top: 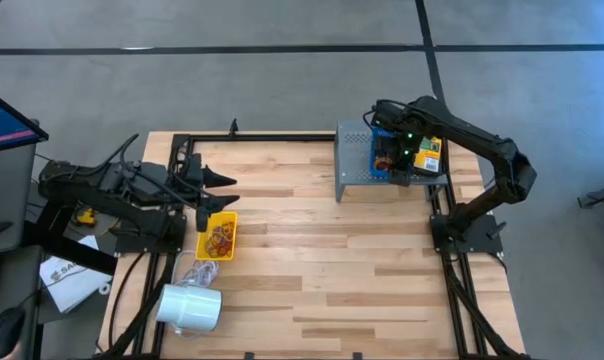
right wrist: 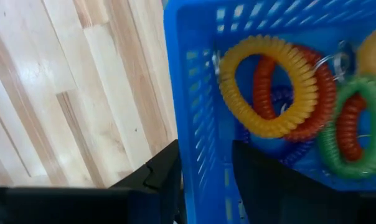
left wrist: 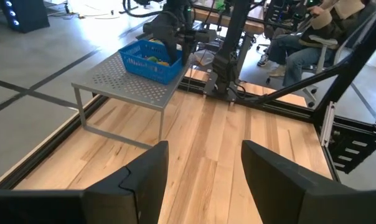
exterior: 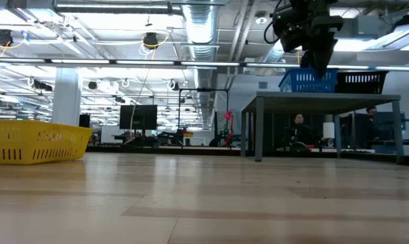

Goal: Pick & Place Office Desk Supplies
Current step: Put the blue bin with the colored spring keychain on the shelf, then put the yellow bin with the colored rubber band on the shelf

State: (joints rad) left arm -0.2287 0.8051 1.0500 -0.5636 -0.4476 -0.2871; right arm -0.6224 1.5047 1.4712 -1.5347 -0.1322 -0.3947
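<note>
Blue basket (left wrist: 152,61) on perforated shelf (left wrist: 129,86)

Your two arms are dark, jointed and slim, with black cabling along the links. The left hand (left wrist: 203,180) ends in broad matte-black fingers with angular tips. Small green lights glow on the right arm's wrist.

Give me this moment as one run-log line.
right gripper: open, straddling blue basket wall on shelf | left gripper: open, waiting beside yellow basket
</note>
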